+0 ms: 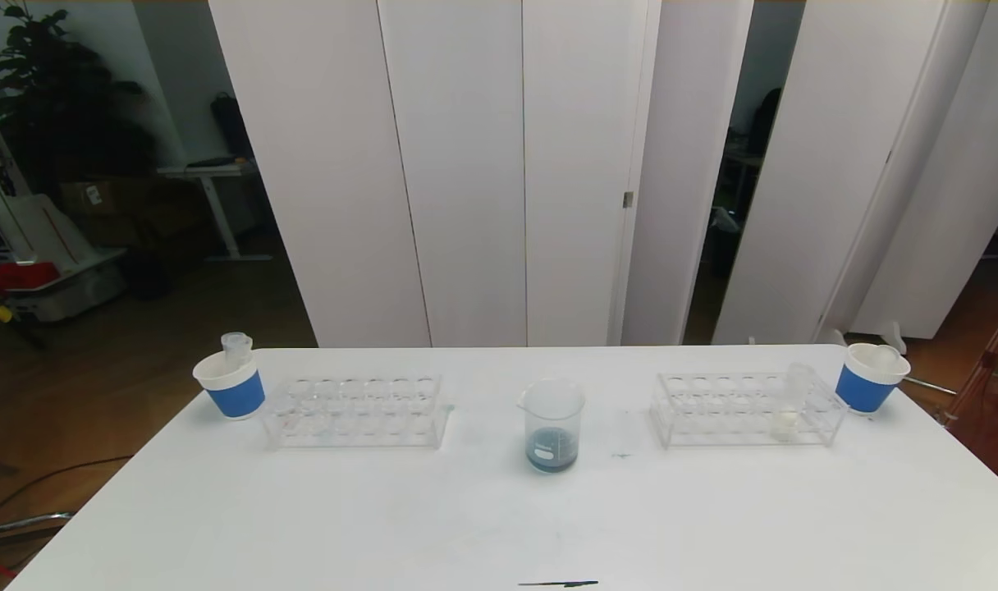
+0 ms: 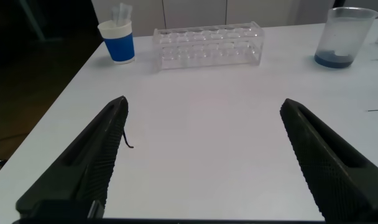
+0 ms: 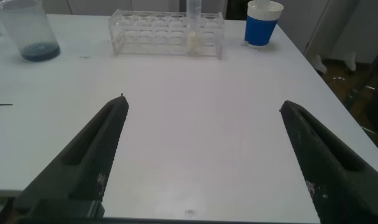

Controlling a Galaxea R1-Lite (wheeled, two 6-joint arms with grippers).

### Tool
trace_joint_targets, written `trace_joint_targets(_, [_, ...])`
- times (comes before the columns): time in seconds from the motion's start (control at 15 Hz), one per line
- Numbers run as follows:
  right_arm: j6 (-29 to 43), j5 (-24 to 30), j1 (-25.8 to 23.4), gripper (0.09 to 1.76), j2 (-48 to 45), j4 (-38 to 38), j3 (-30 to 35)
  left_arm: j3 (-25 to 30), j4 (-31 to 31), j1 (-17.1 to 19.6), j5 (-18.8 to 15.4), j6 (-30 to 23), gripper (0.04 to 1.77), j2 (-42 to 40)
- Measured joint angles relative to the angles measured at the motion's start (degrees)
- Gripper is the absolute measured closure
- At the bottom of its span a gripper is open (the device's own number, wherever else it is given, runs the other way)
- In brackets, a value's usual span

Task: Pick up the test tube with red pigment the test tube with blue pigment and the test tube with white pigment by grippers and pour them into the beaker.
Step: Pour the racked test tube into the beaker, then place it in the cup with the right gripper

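The beaker (image 1: 552,425) stands mid-table with dark blue liquid at its bottom; it also shows in the left wrist view (image 2: 344,37) and the right wrist view (image 3: 30,31). The test tube with white pigment (image 1: 790,402) stands upright in the right rack (image 1: 745,409), also seen in the right wrist view (image 3: 194,28). No tube with blue or red pigment is in view. My left gripper (image 2: 204,102) and right gripper (image 3: 204,103) are both open and empty, low over the near part of the table, out of the head view.
An empty clear rack (image 1: 355,410) stands left of the beaker. A blue-and-white paper cup (image 1: 231,384) holding an empty tube sits at the far left, and another cup (image 1: 870,377) at the far right. The white table (image 1: 384,517) stretches toward me.
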Motion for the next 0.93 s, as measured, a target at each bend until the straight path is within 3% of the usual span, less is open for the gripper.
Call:
trace_joint_targets(0.6, [0.1, -0.4, -0.2, 0.1, 0.0, 0.0, 0.0, 0.0, 0.0, 0.0, 0.0, 0.0, 0.06, 0.0])
trace_joint_targets(0.93, [0.1, 0.1, -0.1, 0.1, 3.0, 1.3, -8.5, 0.0, 0.0, 0.0, 0.0, 0.0, 0.06, 0.0])
